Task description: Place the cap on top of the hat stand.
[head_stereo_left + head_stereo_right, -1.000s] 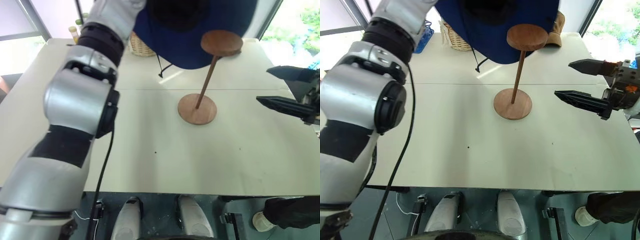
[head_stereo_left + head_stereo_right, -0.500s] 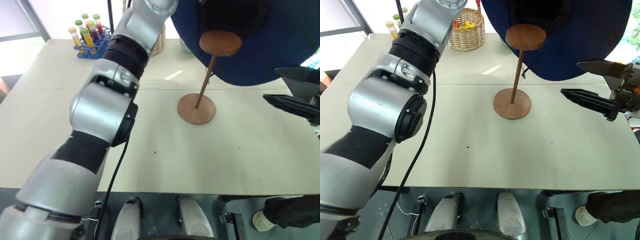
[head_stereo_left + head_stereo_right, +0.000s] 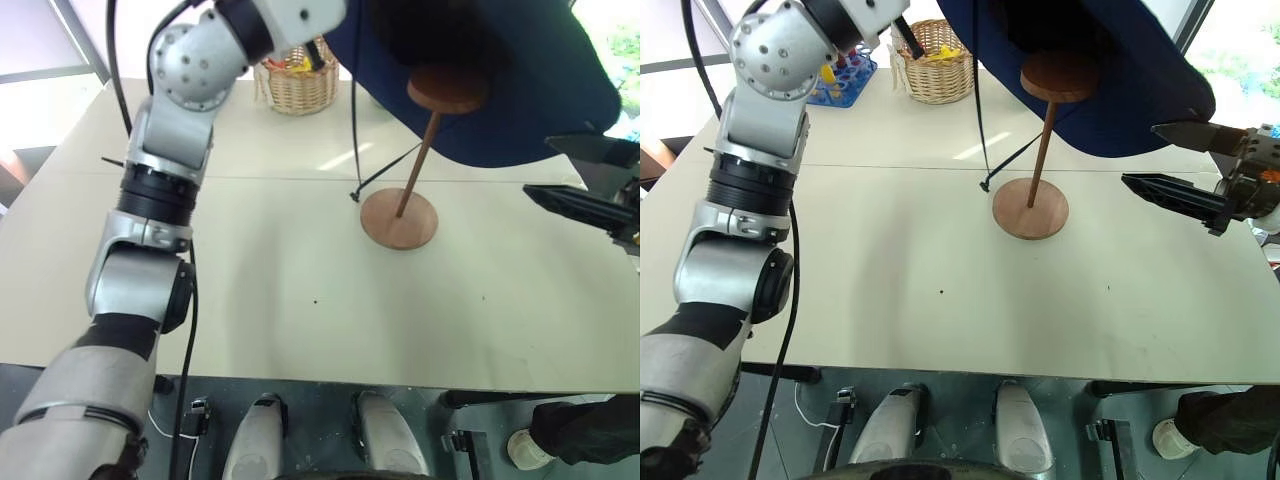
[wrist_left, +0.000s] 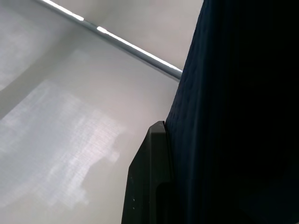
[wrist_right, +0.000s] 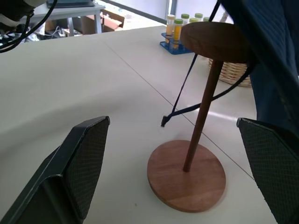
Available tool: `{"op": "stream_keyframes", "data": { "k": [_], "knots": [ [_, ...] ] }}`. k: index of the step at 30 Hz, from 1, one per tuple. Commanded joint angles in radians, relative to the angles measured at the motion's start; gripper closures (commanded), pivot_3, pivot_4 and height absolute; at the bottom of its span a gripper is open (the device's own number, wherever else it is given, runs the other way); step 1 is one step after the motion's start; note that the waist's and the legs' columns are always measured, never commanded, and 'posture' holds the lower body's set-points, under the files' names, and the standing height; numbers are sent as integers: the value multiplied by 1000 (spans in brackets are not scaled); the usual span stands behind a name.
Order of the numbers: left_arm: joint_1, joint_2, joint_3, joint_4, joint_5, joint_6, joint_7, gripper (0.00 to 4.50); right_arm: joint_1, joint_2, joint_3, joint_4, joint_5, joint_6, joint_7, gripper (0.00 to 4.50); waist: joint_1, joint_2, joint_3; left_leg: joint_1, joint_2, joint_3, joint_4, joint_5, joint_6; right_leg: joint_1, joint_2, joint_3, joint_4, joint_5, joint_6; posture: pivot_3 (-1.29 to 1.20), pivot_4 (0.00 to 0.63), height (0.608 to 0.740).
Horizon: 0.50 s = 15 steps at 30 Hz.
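Note:
The navy cap [image 3: 520, 90] hangs tilted over the hat stand [image 3: 415, 165], its hollow crown above the round top disc [image 3: 447, 88]; whether they touch I cannot tell. Its chin cord [image 3: 385, 175] dangles to the table beside the base disc [image 3: 399, 219]. My left gripper is shut on the cap's fabric: one black finger [image 4: 149, 182] presses against the blue cloth, which hides the other. My right gripper [image 3: 538, 166] stands open at the right, level with the stand's rod [image 5: 201, 116] and apart from it.
A wicker basket [image 3: 297, 85] and a blue rack of test tubes [image 3: 845, 70] stand at the back of the white table [image 3: 300, 300]. My left arm reaches across the table's left half. The table's front edge is near.
The left arm drew the cap to the right, so its crown now sits over the top disc and the cord reaches the table. The right gripper kept still.

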Motion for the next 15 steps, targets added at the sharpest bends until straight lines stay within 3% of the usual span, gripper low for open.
{"op": "stream_keyframes", "data": {
  "k": [1, 11, 15],
  "knots": [
    [23, -15, 7, -90, -58, -51, -26, 4474, -5, -67, -59, 80, -30, -21, 43, 0, 6, 0, 0, 0, 0, 0, 0, 0, 0, 0, 0, 0, 0, 0, 0, 0, 150, 740],
    [182, 9, 14, -217, -119, 6, -125, 4474, 76, -129, -293, 110, 45, 148, 133, 0, -1, 2, -1, 2, 0, 0, 0, 0, 0, 0, 1, 1, 1, 0, 0, 0, 150, 740],
    [238, 41, 23, -231, -124, 14, -140, 4474, 240, -90, -397, 12, -22, 159, 160, 0, 3, 2, -1, 3, 0, 0, 0, 0, 0, 1, 1, 1, 2, 1, -1, 0, 150, 740]
  ]
}}
